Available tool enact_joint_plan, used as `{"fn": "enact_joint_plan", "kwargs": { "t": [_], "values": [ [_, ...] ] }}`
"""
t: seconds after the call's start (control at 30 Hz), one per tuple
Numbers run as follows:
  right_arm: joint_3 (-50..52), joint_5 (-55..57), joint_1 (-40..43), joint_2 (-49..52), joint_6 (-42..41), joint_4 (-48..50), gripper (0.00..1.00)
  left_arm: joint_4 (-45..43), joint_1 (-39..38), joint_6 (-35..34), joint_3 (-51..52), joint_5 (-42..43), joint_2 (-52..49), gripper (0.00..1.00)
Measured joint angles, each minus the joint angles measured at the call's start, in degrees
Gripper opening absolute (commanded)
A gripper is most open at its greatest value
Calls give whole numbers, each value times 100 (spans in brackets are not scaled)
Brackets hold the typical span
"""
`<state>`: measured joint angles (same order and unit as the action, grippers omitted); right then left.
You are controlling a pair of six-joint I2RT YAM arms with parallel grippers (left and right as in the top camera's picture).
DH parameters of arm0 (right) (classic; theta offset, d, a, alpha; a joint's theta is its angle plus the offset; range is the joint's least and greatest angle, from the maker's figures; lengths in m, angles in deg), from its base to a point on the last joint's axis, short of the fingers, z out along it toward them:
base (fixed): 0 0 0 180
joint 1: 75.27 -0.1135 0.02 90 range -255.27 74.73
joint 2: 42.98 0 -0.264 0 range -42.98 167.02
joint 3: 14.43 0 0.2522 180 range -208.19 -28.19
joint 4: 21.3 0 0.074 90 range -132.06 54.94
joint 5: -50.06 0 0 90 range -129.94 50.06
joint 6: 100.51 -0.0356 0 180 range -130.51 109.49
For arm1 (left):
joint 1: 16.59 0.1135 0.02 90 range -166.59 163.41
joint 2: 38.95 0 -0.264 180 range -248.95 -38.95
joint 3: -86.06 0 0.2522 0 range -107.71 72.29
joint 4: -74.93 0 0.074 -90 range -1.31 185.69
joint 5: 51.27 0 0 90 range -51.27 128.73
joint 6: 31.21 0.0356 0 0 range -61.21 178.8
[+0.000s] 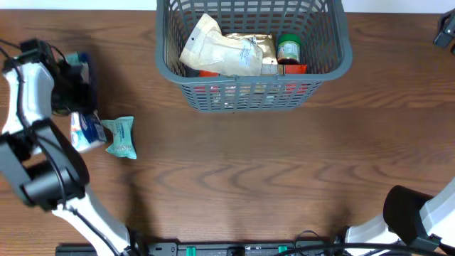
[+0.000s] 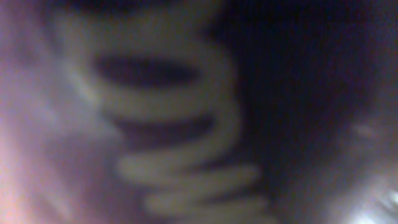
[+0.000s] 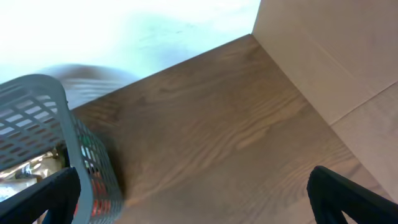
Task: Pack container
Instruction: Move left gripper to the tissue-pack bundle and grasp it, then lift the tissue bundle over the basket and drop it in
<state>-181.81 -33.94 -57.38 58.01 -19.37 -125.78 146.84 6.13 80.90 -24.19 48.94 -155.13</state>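
Already partly filled, the container (image 1: 252, 99) stands at the top centre of the overhead view on the wooden table (image 1: 234, 178). It holds a pale paper pouch (image 1: 217, 50), a green-lidded jar (image 1: 288, 50) and some red items seen through the slots. The step in hand looks like fetching another item from the small group left out at the left edge of the frame.

The left arm reaches over that group, and the left gripper (image 1: 75, 89) sits as a dark mass just above a white and blue packet (image 1: 84, 131). A teal packet (image 1: 121, 136) lies just beside that one, toward the centre. The left wrist view is filled by a heavy blur of pale lettering on something dark, pressed very close to the lens. Whether the jaws are spread or closed, and whether they grip anything, cannot be told.

The next move is probably to carry a packet toward the top centre, over the thick rim.

The right gripper (image 3: 193, 176) hangs well apart from all this. Its fingers (image 3: 43, 199) are spread wide at the lower corners of its own view, with nothing between them. The basket wall is at the left of that view and a cardboard panel (image 3: 336, 56) at the upper right.
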Motion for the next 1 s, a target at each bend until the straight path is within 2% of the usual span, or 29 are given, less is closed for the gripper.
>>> {"fn": "enact_joint_plan", "kwargs": {
  "t": [0.2,0.4,0.57,0.7,0.8,1.0],
  "values": [
    [0,-2,0,0,35,-81,99,-9,-413,-68,-769,17,1552,6],
    [0,0,0,0,37,-94,99,-120,-1491,402,-1725,28,2461,6],
    [0,-2,0,0,35,-153,99,-1102,-2562,1784,-1952,98,2511,6],
    [0,-26,0,0,37,-188,99,-1982,-3211,3462,-1950,101,2210,6],
    [0,-140,0,0,37,-199,99,-2441,-3550,4297,-1947,111,1904,6],
    [0,-369,0,0,37,-203,99,-2800,-4083,5110,-1947,118,1123,6]
  ]
}}
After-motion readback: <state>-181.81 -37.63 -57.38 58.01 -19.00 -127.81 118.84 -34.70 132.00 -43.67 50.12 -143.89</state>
